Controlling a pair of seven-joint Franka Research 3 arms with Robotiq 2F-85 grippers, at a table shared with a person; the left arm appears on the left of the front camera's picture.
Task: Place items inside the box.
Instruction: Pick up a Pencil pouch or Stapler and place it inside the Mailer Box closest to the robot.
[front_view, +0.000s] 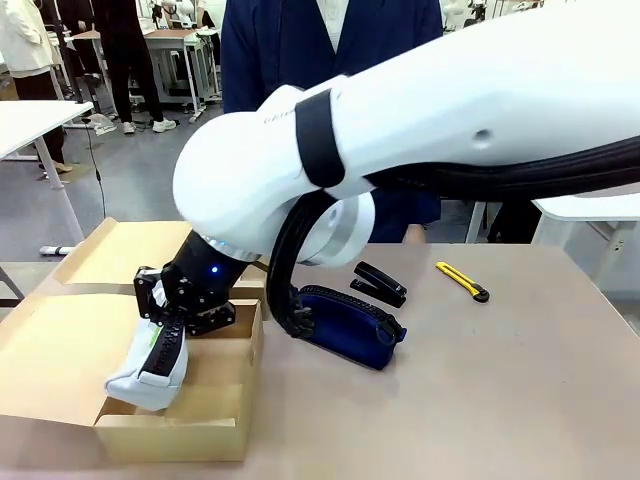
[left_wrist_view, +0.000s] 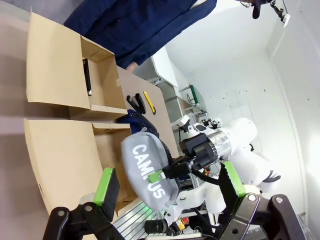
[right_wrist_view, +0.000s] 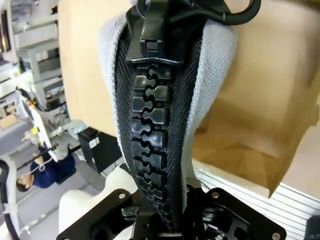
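Right claw (front_view: 168, 345) clenched on grey pencil case (front_view: 140, 388) along zip, lower left at box (front_view: 170, 437). Looks soft, light, saggy; grip mid-body. Left claw (left_wrist_view: 170, 182) released.

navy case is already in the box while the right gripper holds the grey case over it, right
No. In the front view the navy case lies on the table beside the box, not in it. The right gripper does hold the grey case over it.
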